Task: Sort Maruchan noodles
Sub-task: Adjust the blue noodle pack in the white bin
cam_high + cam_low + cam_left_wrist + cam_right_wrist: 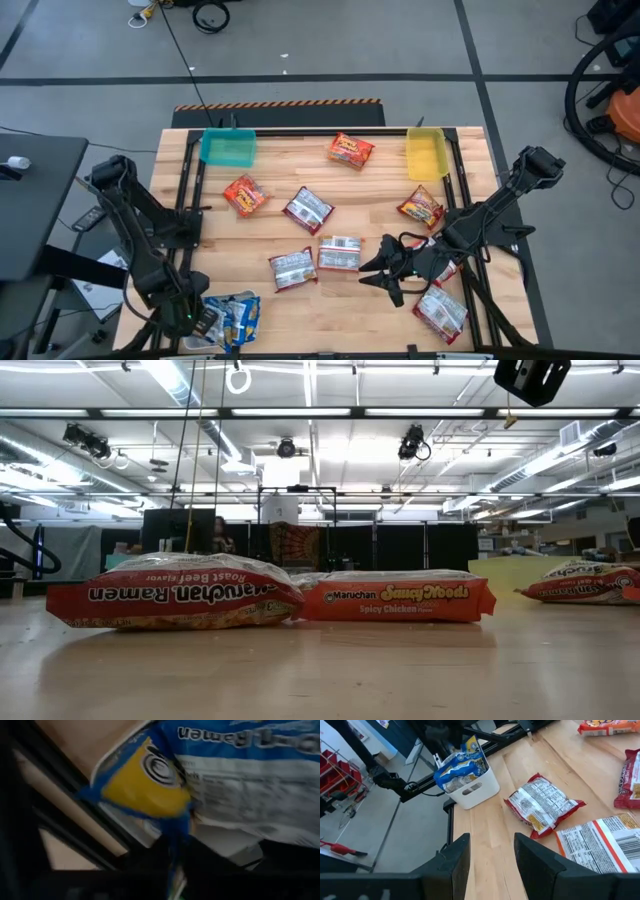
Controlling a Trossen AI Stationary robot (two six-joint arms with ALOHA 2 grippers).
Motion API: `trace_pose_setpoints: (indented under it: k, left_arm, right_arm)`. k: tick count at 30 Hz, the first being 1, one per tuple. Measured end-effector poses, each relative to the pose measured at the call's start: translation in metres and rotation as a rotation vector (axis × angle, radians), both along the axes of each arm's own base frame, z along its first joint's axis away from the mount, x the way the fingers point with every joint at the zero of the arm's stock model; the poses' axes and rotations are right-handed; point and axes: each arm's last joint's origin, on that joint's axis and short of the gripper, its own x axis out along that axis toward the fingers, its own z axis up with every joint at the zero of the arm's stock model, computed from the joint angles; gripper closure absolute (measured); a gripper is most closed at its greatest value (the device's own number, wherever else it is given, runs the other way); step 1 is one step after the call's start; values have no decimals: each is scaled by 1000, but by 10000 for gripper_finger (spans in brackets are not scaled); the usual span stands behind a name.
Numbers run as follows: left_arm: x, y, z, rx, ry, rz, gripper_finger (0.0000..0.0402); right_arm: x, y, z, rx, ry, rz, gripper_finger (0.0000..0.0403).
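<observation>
Blue-and-yellow Maruchan packets crumpled together, standing on edge at the worktop's near-left corner. Red-and-white packets lie flat mid-worktop, mostly label side down, three close together; another red-and-white packet lies near-right. Orange packets lie scattered flat along the far half, well apart.

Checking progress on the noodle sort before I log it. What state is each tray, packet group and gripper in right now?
teal tray: empty.
yellow tray: empty.
white tray: holding blue-and-yellow packets.
orange packets: loose on the table, unsorted.
red-and-white packets: flat on the table, unsorted.
left gripper: at the white tray, pinching a blue-and-yellow packet.
right gripper: open, empty, over the table.
</observation>
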Motion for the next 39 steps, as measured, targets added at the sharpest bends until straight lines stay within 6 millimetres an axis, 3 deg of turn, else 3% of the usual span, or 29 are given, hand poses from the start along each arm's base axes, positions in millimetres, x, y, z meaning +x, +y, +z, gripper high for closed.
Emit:
trace_pose_setpoints:
  k: [6,13,20,25,31,35,39]
  left_arm:
    - [-5,13,39,68,21,-12,396]
    - [10,6,35,28,-20,-25,398]
    - [17,17,68,60,6,-62,400]
    - [35,4,44,74,-71,-89,389]
    - [45,-4,14,102,-51,-119,336]
    - [42,4,17,187,-73,-83,302]
    - [35,6,40,126,-126,-47,277]
  right_arm:
    - [0,0,0,-1,1,0,245]
    - [0,1,0,15,11,24,245]
    - [3,-3,-1,24,23,33,245]
    - [6,-9,-1,26,25,17,245]
    - [6,-9,-1,23,28,15,245]
    - [6,-10,-2,17,38,14,245]
    - [6,-10,-2,17,40,14,245]
